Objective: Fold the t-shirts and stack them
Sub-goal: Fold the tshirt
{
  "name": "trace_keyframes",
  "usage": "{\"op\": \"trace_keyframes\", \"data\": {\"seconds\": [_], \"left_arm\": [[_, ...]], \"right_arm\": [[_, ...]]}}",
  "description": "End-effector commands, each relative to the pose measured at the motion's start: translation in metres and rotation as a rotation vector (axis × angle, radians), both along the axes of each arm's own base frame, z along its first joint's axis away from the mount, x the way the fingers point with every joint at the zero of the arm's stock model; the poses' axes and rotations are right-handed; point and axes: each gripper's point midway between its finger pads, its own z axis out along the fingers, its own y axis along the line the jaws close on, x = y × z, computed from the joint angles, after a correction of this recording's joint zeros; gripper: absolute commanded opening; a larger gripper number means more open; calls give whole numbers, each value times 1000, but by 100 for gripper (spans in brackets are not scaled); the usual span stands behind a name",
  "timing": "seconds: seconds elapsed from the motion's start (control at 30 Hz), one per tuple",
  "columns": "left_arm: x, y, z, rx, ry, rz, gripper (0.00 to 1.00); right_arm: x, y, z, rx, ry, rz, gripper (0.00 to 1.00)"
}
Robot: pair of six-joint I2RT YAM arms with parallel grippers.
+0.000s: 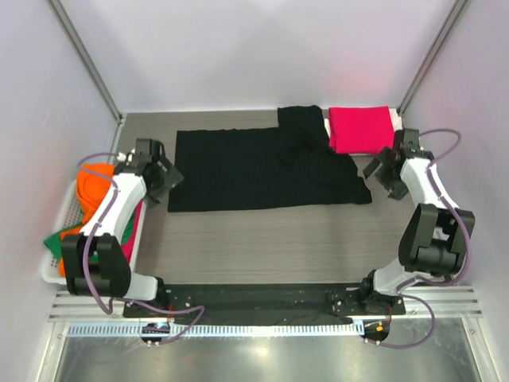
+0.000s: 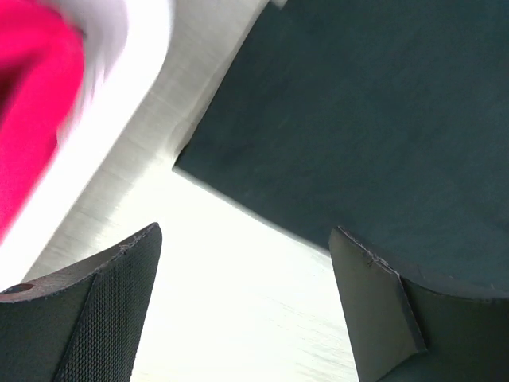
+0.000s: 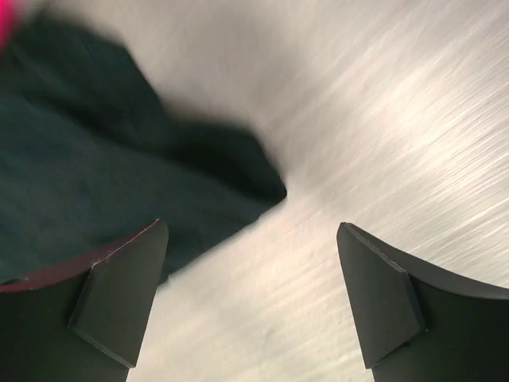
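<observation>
A black t-shirt [image 1: 262, 167] lies spread across the middle of the table, one sleeve folded up at the back. A crimson-pink folded t-shirt [image 1: 362, 129] lies at the back right. My left gripper [image 1: 165, 177] is open and empty beside the black shirt's left edge; that shirt's corner [image 2: 358, 119] shows in the left wrist view beyond the gripper [image 2: 246, 310]. My right gripper [image 1: 382, 171] is open and empty just right of the black shirt's right corner [image 3: 119, 183], which shows in the right wrist view above the gripper [image 3: 250, 302]. Orange, green and pink shirts [image 1: 97, 185] sit in the basket.
A white mesh basket [image 1: 57, 231] stands at the left edge of the table, under my left arm; its white rim [image 2: 119, 95] and pink cloth [image 2: 32, 103] show in the left wrist view. Walls close in the table at the back and sides.
</observation>
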Motion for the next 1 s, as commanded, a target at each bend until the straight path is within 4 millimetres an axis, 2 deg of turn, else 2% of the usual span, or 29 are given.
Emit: {"op": "trace_keyframes", "data": {"seconds": [0.0, 0.07, 0.27, 0.47, 0.63, 0.8, 0.9, 0.97], "left_arm": [[-15, -14, -31, -80, -10, 2, 86], [-21, -16, -45, -94, -13, 3, 86], [-21, -13, -67, -80, 3, 6, 86], [-15, -12, -92, -74, 35, 24, 82], [-9, -11, -96, -29, 48, 67, 79], [-21, -10, -120, -1, 141, 126, 75], [-28, -8, -133, 19, 175, 161, 71], [-24, -6, -136, 37, 177, 166, 61]], "right_arm": [[1, 49, -16, 203, -86, 92, 93], [-7, 51, -33, 231, -73, 86, 91], [-4, 61, -58, 300, -68, 98, 85], [1, 52, -67, 259, -54, 95, 74], [1, 44, -68, 218, -50, 96, 50], [-3, 41, -72, 206, -37, 94, 31], [-3, 40, -71, 204, -42, 94, 21], [-3, 41, -69, 211, -44, 97, 11]]}}
